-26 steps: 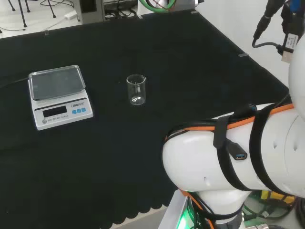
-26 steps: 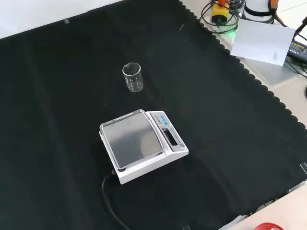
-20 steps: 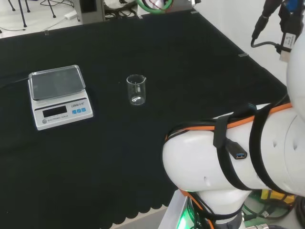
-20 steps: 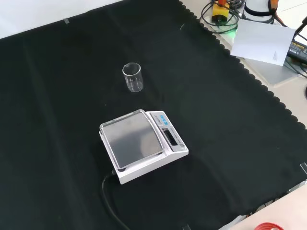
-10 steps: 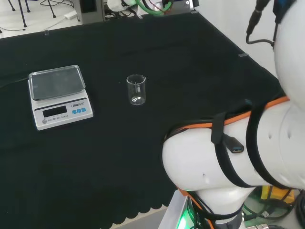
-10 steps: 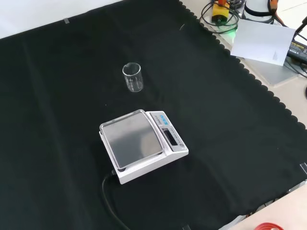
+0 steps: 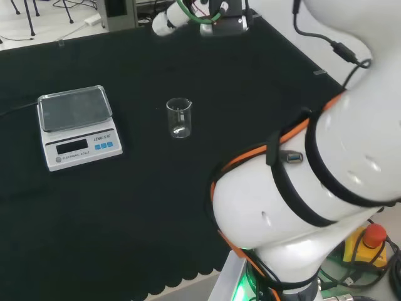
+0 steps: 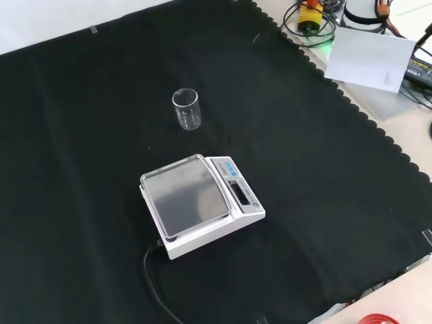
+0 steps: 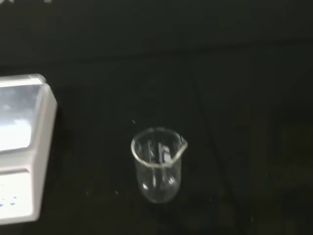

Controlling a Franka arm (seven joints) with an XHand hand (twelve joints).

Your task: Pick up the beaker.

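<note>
Black-clothed desk, with a scale and one clear beaker standing free on it.

You are looking at a desk mostly covered in black cloth. In the head view the arm's white links bulk large at the right. Next in size is the white scale, with its grey pan on top and a black cable trailing from it. The beaker stands upright and looks empty, near the scale yet apart from it: to its right in the head view, farther off in the front view. Nothing touches the beaker. You cannot tell whether the robot hand is released or clenched.
</note>
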